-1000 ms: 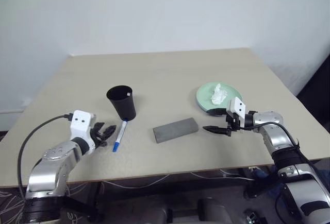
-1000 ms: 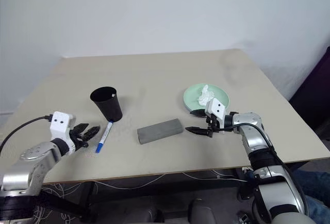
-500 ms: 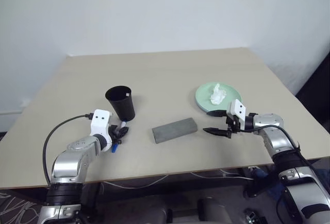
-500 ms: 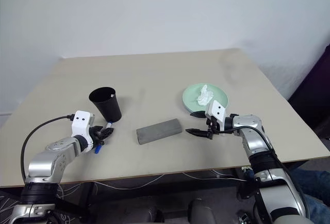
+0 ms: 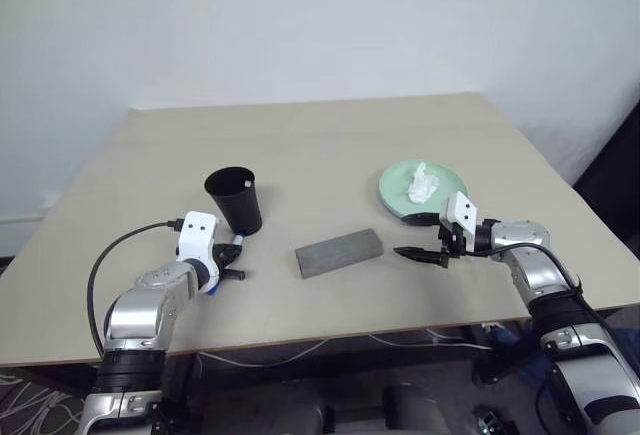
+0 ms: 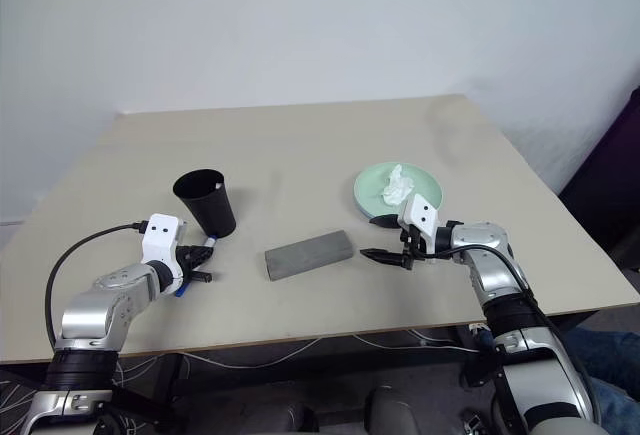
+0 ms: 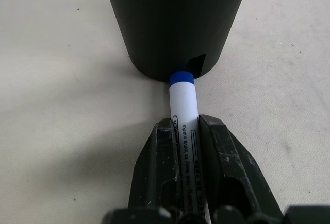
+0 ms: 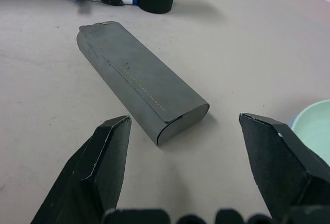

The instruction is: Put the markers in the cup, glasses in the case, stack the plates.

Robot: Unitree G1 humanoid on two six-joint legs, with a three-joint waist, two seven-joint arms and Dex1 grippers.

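Left gripper (image 7: 186,147) is clamped on the marker (image 7: 184,112), fingers pinching the white barrel on both sides, marker lying on the table (image 5: 320,145). Its blue end pokes out ahead of the fingertips and sits touching or nearly touching the foot of the cup (image 5: 235,198), directly in front of the gripper. Risk: lifting straight from here could drag the marker tip against the cup wall and tip or shove the cup, since it is light-looking and so close. Risk: the grip sits well back on the barrel, so the marker may pivot between the pads when tilted toward the rim. Case (image 5: 340,253) lies shut between the two grippers, well apart from the left one. Right gripper (image 8: 193,157) is spread wide and empty, hovering with the near end of the case just ahead of its fingertips. Green plate (image 5: 425,190) with tissue (image 5: 424,182) sits just beyond and beside the right gripper; a careless swing could knock it.
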